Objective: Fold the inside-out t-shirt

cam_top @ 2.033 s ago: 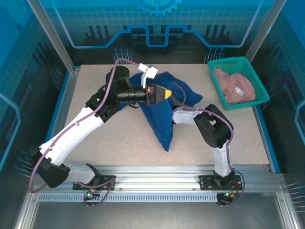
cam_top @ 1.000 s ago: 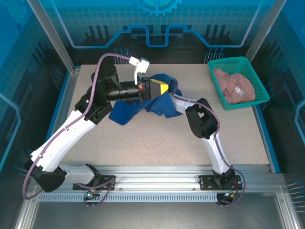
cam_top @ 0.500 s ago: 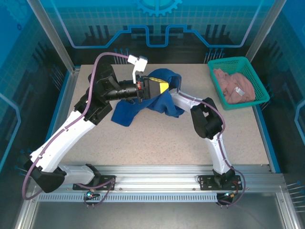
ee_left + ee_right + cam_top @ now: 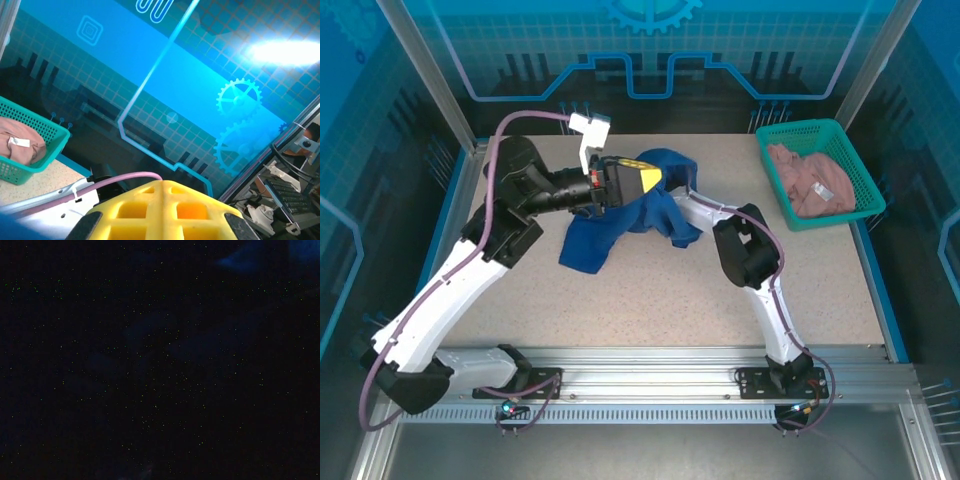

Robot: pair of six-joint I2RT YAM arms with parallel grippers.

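I find no word, brand or number that I can read. The white tag [image 4: 17, 142] on the pink garment [image 4: 25, 152] in the teal basket [image 4: 46, 131] is too small to make out. The blue wall panel [image 4: 150, 45] bears only a grid, circuit-like lines and gear drawings [image 4: 239, 100].

Royal-blue cotton t-shirt [image 4: 588, 245]: plain, darker in the folds. Teal plastic mesh basket [image 4: 798, 126]. Crumpled pinkish-beige garment [image 4: 815, 180] w/ white tag. Beige tabletop [image 4: 650, 300], fine speckle. White arm links [image 4: 440, 298], black joints, purple cable [image 4: 120, 178]. Yellow plastic wrist block [image 4: 162, 210]. Blue back panel [image 4: 150, 65]: grid + gear motifs.
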